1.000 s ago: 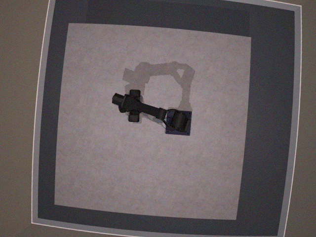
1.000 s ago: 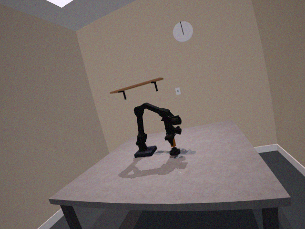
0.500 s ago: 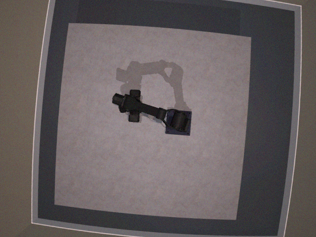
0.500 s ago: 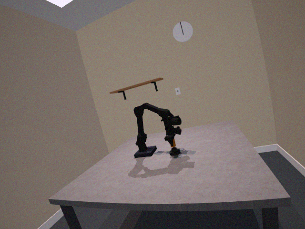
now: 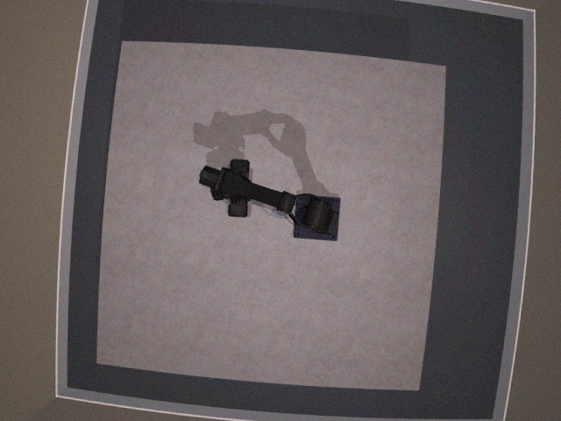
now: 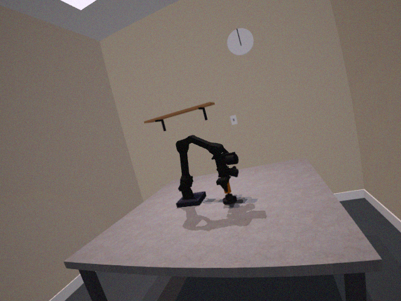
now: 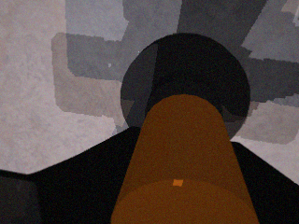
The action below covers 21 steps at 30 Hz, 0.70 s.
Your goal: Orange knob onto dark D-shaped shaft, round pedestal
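Currently, the gripper [image 6: 227,190] [image 7: 182,143] is clamped on the orange knob [image 6: 227,187] [image 7: 184,145]. The knob is upright over the round pedestal [image 6: 230,200] [image 7: 187,56] on the desk [image 5: 253,294] [image 6: 207,246] (shaft engagement cannot be determined; the shaft is hidden).

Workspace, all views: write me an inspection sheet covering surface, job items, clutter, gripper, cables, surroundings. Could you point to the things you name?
Surface: pale mottled tabletop [image 5: 253,308] [image 6: 220,242], shadows across it.
Job items: orange knob [image 6: 227,187] [image 7: 184,149] directly above the round pedestal [image 6: 229,199] [image 7: 187,51]; shaft hidden, so seating and flat alignment cannot be told.
Clutter: nothing seen.
Gripper: closed on the knob.
Cables: thin dark line [image 5: 292,218] beside the arm near its base plate [image 5: 316,236] [image 6: 200,197]; possibly a cable, cannot confirm.
Surroundings: wooden wall shelf [image 6: 179,113], round clock [image 6: 240,41], wall plate [image 6: 233,120], dark floor [image 5: 475,226] [image 6: 369,214].
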Tool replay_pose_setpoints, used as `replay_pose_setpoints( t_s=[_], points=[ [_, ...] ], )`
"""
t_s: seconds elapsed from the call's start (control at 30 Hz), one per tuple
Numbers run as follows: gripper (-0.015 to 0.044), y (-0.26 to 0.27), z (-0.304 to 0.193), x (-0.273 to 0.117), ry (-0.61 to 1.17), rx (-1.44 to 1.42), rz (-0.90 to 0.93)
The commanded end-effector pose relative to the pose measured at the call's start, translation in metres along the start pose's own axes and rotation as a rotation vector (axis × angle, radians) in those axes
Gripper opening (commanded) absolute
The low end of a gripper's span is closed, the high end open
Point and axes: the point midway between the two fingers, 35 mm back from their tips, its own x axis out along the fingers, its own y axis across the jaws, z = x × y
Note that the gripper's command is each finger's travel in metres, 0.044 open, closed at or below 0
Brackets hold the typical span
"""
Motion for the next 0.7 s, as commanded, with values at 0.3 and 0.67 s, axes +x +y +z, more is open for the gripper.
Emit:
replay_pose_setpoints(
  t_s=[0.3, 0.67],
  points=[
    [0.0000, -0.0005, 0.0017, -0.0047, -0.001, -0.199, -0.001],
    [0.0000, 0.0001, -0.0003, -0.0009, -0.001, -0.210, -0.001]
  ],
)
